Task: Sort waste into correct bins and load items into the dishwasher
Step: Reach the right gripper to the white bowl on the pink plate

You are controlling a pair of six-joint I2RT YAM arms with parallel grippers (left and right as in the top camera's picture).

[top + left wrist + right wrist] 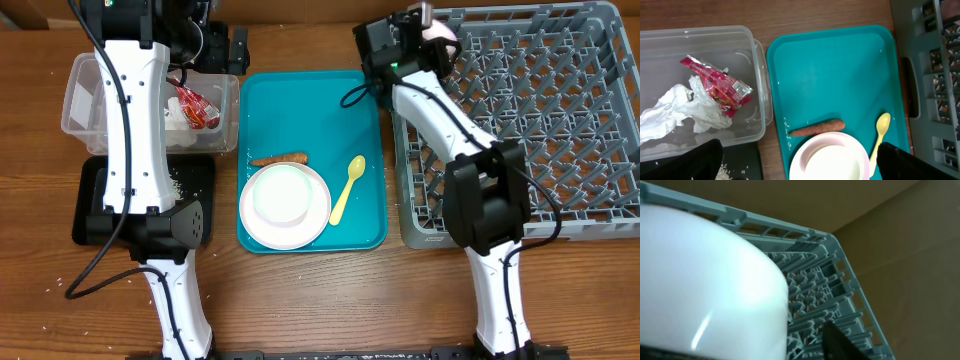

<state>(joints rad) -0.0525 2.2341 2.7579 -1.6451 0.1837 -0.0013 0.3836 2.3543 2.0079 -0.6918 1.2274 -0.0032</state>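
My left gripper (222, 48) (797, 165) is open and empty, high over the gap between the clear tub (85, 95) (760, 75) and the teal tray. The tub holds the red-and-silver wrapper (197, 108) (717, 86) and white paper (178, 118) (675, 107). My right gripper (425, 35) is opening on a whitish-pink bowl (437, 28) (705, 280) over the far left corner of the grey rack (560, 110) (810, 265). On the teal tray lie the orange-brown stick (279, 158) (816, 128), the plate (318, 215) (795, 165) with a second bowl (279, 195) (835, 162), and the yellow spoon (348, 187) (880, 132).
The teal tray (320, 110) (840, 75) sits between tub and rack. The black tray (95, 190) (742, 165) lies in front of the tub with rice grains (722, 172) in it. A few grains lie on the table (60, 285). The left arm crosses over the tub and black tray.
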